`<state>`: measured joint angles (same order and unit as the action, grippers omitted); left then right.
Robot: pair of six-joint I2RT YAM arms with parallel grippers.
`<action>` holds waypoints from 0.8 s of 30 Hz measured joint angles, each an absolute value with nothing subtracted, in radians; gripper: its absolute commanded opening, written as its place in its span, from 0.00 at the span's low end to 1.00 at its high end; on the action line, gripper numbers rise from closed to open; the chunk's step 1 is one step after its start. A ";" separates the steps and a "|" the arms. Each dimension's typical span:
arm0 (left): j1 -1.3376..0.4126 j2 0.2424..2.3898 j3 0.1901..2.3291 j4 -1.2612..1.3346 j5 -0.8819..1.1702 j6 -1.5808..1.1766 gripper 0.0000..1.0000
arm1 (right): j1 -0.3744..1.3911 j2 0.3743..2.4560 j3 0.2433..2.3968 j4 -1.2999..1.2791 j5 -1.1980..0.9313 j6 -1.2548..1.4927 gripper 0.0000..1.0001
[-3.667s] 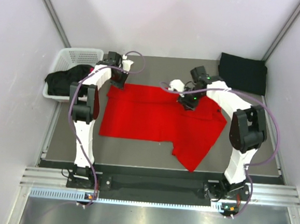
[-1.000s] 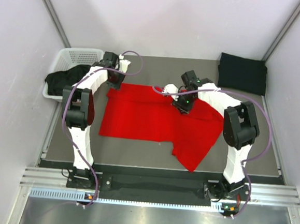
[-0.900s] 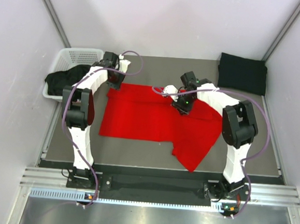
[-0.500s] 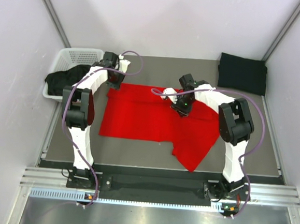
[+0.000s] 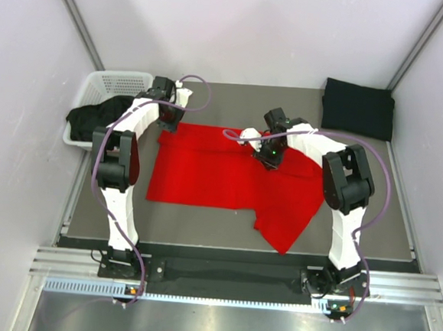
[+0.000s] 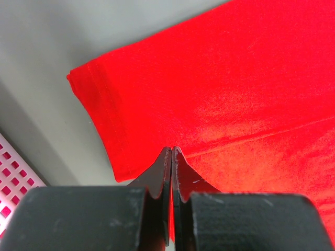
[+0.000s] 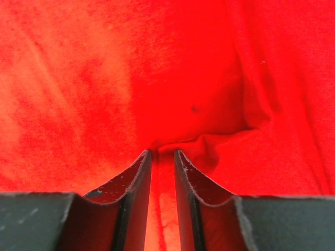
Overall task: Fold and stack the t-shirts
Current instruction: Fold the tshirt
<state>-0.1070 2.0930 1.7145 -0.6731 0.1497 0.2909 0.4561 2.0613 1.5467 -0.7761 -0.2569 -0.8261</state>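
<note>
A large red t-shirt [image 5: 220, 177] lies spread on the grey table, one sleeve pointing to the near right. My left gripper [image 5: 169, 123] is at its far left corner, shut and empty just above the cloth [image 6: 235, 78], the jaws [image 6: 171, 151] pressed together. My right gripper [image 5: 267, 157] is down on the shirt's far middle part, its jaws [image 7: 162, 152] closed to a narrow gap on a puckered fold of the red cloth [image 7: 78, 78]. A folded black t-shirt [image 5: 358, 107] lies at the back right.
A white lattice basket [image 5: 121, 78] stands at the back left with dark clothing [image 5: 95, 117] hanging over its near side. Its lattice shows at the lower left of the left wrist view [image 6: 13, 183]. Pale walls close in the table on three sides.
My right gripper has come down onto the shirt's far part, closing on a fold of cloth. My left gripper has stayed at the far left corner.
</note>
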 measured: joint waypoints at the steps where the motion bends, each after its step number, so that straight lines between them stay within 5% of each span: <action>1: -0.107 2.093 1.715 -0.673 0.150 0.291 0.00 | 0.456 2.064 1.551 -0.773 -0.255 -0.826 0.24; 5: -0.107 2.093 1.715 -0.673 0.150 0.291 0.00 | 0.456 2.069 1.554 -0.768 -0.250 -0.826 0.20; 11: -0.107 2.093 1.715 -0.673 0.150 0.290 0.00 | 0.456 2.069 1.554 -0.764 -0.233 -0.817 0.00; 24: -0.107 2.093 1.715 -0.673 0.153 0.290 0.00 | 0.456 2.015 1.554 -0.797 -0.202 -0.789 0.00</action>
<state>-0.1070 2.0930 1.7145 -0.6731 0.1528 0.2905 0.4557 2.0148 1.5543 -0.7971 -0.2020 -0.7887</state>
